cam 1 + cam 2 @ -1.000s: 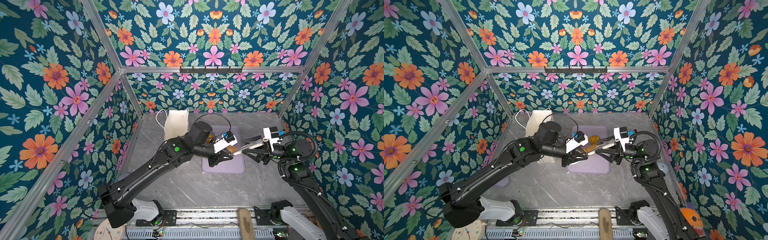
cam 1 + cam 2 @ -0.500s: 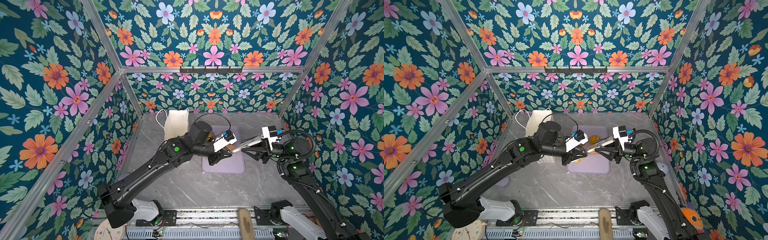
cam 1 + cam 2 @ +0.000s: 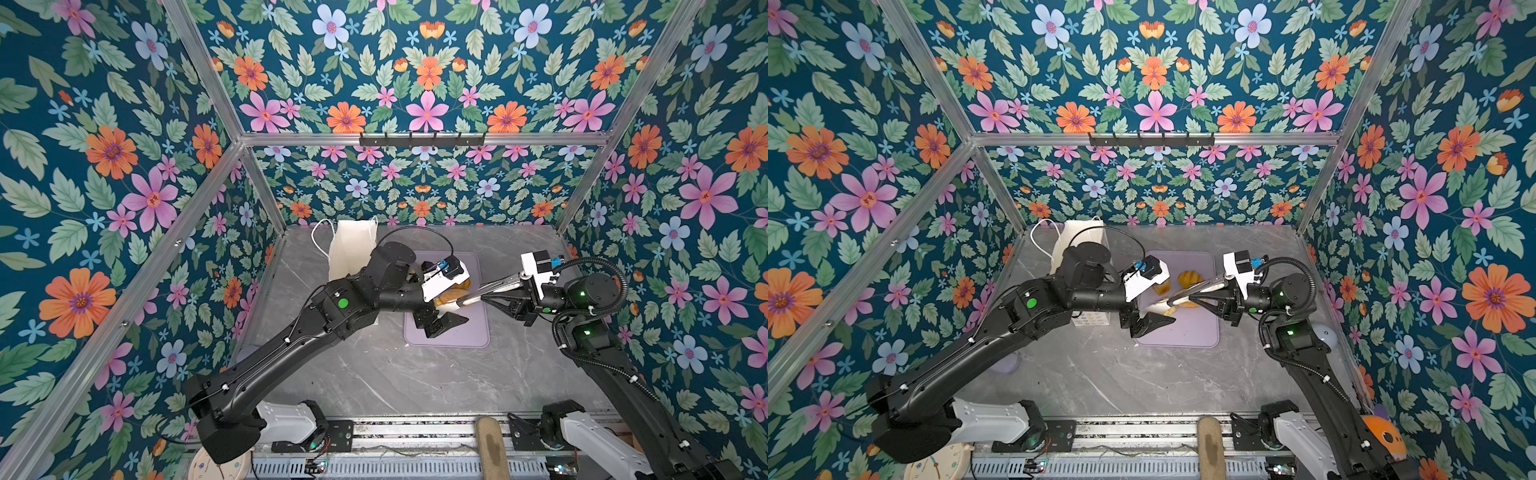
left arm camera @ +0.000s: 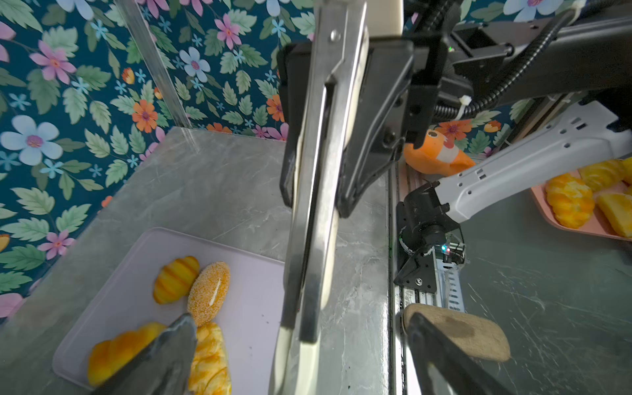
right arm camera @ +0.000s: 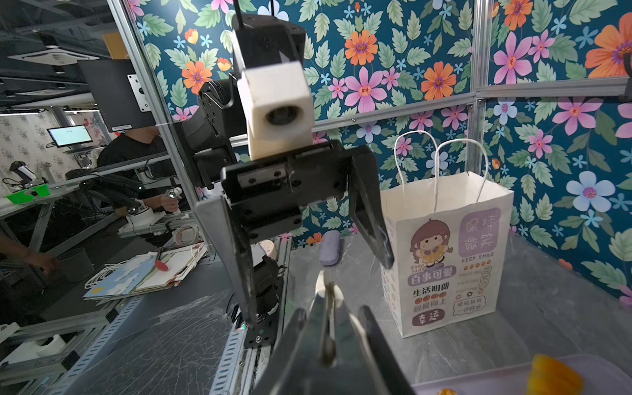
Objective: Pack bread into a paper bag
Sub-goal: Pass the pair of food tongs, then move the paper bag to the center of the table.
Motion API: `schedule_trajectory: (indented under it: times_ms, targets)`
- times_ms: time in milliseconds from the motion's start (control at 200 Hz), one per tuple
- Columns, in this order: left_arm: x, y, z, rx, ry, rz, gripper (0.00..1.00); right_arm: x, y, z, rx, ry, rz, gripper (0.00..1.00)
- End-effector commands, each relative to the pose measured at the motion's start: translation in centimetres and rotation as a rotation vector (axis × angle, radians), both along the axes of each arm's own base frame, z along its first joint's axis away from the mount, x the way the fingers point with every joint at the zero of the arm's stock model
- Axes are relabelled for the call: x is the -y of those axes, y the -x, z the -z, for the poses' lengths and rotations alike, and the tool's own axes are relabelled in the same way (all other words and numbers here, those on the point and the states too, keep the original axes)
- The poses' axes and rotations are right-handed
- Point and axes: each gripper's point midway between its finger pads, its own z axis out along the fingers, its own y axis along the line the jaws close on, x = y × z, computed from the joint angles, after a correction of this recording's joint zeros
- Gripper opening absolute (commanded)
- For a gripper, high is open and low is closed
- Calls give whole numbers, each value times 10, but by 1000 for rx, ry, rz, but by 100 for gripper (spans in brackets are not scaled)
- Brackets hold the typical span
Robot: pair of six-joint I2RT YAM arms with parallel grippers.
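My right gripper is shut on steel tongs with white tips, held level over the lilac tray in both top views. My left gripper stands wide open around the tongs' tips, its fingers clear of them. The bread lies on the tray: a ridged bun, a seeded roll, a braided roll and a loaf. The paper bag stands upright with its mouth open at the table's far left.
A small lavender case lies near the left wall. An orange plush fish and a pink tray of other bread sit beyond the front rail. A wooden paddle lies on the rail.
My left gripper has opened and let go of the tongs. My right gripper has closed further on them and now holds them alone.
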Motion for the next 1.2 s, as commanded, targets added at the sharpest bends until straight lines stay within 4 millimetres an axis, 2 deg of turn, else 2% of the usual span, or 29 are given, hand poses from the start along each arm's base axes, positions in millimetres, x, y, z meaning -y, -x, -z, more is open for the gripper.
schedule_trajectory:
  times_ms: [0,40,135,245,370,520,640,735,900,1195]
  targets:
    - [-12,-20,-21,67,57,-140,100,1,-6,0,31,7,53,25]
    - [-18,-27,-24,81,62,-196,100,2,-8,2,28,10,68,25]
    - [-39,-60,-30,113,64,-411,100,4,-16,7,22,22,122,26]
    - [-83,-104,-47,156,101,-750,100,8,-30,17,7,47,210,29]
    - [-132,-128,-58,127,176,-943,99,15,-51,28,-30,82,326,29]
    - [-182,-150,-51,27,239,-1077,100,23,-64,37,-52,111,420,30]
    - [-212,-154,-46,-11,244,-1173,100,27,-70,43,-60,128,462,34]
    - [-218,-151,-46,-10,247,-1180,100,28,-71,44,-57,131,471,39]
    - [-227,-149,-45,-1,242,-1210,100,27,-70,45,-56,131,465,40]
    - [-269,-141,-51,55,199,-1407,100,28,-70,46,-53,140,472,40]
